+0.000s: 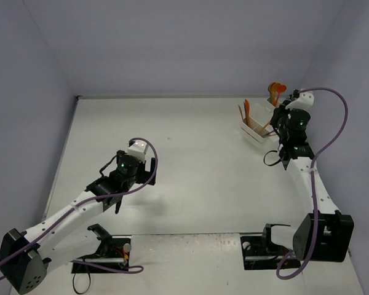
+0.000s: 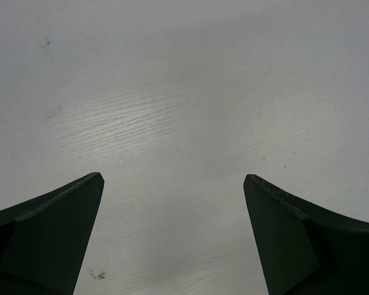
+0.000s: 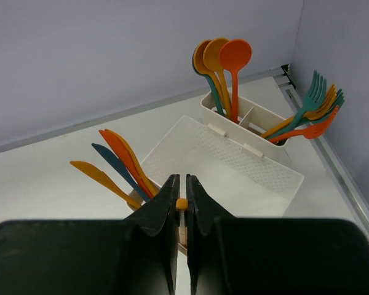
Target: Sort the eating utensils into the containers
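Note:
The containers [image 3: 234, 166] are white bins clustered in the table's far right corner [image 1: 256, 130]. Orange and teal spoons [image 3: 224, 58] stand in one compartment of the far bin, and teal and orange forks [image 3: 313, 114] lean in the other. Orange and dark blue knives [image 3: 114, 163] lean in the near left bin. The wide perforated bin holds nothing. My right gripper [image 3: 181, 184] hovers at the near rim of the bins, shut on the end of an orange utensil [image 3: 181, 204]; the rest of that utensil is hidden. My left gripper [image 2: 172, 178] hangs open over bare table, far from the bins.
Grey walls close the table at the back and on the right, with the bins close to the right wall [image 3: 350, 74]. The left arm [image 1: 80, 206] reaches over the left half of the white tabletop [image 1: 190, 160].

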